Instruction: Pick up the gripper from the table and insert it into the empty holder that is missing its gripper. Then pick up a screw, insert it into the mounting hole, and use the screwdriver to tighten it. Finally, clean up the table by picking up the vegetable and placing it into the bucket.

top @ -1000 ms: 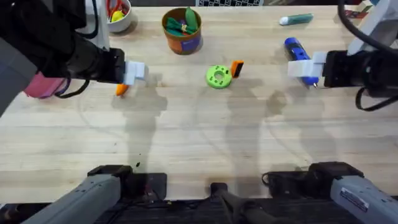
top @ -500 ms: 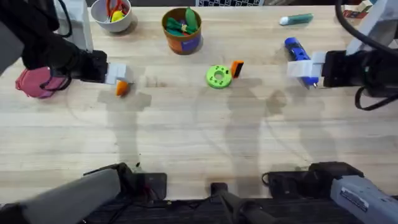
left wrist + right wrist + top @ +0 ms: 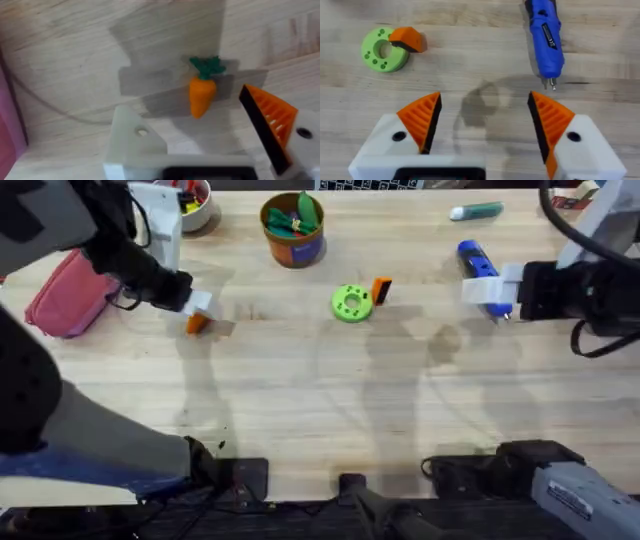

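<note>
Wooden counter (image 3: 320, 410): loose gripper (image 3: 380, 289) leaning on green disc (image 3: 351, 303); vegetable (image 3: 201, 92) just beyond left end effector (image 3: 210, 137), one holder (image 3: 132, 142) bare. Right end effector (image 3: 482, 120) wide open, empty, near screwdriver (image 3: 544, 32). Best: approach gripper squarely, pinch its base.

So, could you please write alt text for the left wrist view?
A tiny orange toy carrot with a green top lies on the wooden table, just beyond the left end effector. One white holder has no finger; the other carries an orange ribbed one.
</note>
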Motion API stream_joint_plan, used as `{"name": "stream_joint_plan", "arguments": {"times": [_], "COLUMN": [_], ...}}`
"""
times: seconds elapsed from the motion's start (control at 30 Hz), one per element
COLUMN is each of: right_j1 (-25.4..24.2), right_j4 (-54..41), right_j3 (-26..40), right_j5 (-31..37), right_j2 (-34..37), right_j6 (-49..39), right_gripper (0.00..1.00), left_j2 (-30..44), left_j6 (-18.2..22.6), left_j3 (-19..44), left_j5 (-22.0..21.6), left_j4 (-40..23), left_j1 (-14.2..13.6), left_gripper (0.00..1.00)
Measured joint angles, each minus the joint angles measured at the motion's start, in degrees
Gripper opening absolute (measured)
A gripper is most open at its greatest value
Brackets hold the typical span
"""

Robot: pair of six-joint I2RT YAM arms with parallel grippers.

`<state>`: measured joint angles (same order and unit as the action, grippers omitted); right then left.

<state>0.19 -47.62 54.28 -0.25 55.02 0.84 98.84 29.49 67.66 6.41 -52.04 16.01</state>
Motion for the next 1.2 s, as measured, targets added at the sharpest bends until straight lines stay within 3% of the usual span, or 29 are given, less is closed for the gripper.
{"name": "stream_joint_plan", "arguments": {"times": [0.13, 0.3, 0.43, 0.53, 1.2], "right_j1": [-0.01, -0.01, 0.00, -0.01, -0.01], "right_j4": [0.00, 0.00, 0.00, 0.00, 0.00], "right_j3": [0.00, 0.00, 0.00, 0.00, 0.00], "right_j5": [0.00, 0.00, 0.00, 0.00, 0.02], "right_j2": [0.00, 0.00, 0.00, 0.00, 0.00], "right_j6": [0.00, 0.00, 0.00, 0.00, 0.00], "right_gripper": [0.994, 0.994, 0.994, 0.994, 0.994], "left_j2": [2.68, 4.12, 4.71, 4.71, 4.73], "left_j6": [0.46, 1.26, 1.99, 2.02, 2.00], "left_j3": [0.00, 0.00, 0.02, 0.13, 1.27], "left_j5": [-0.17, -0.21, 0.36, 0.91, 1.05], "left_j4": [0.96, 1.08, 0.64, 0.45, -0.58], "left_j1": [0.00, 0.00, 0.00, -0.11, -0.11], "left_gripper": [0.848, 0.685, 0.233, 0.017, 0.007]}}
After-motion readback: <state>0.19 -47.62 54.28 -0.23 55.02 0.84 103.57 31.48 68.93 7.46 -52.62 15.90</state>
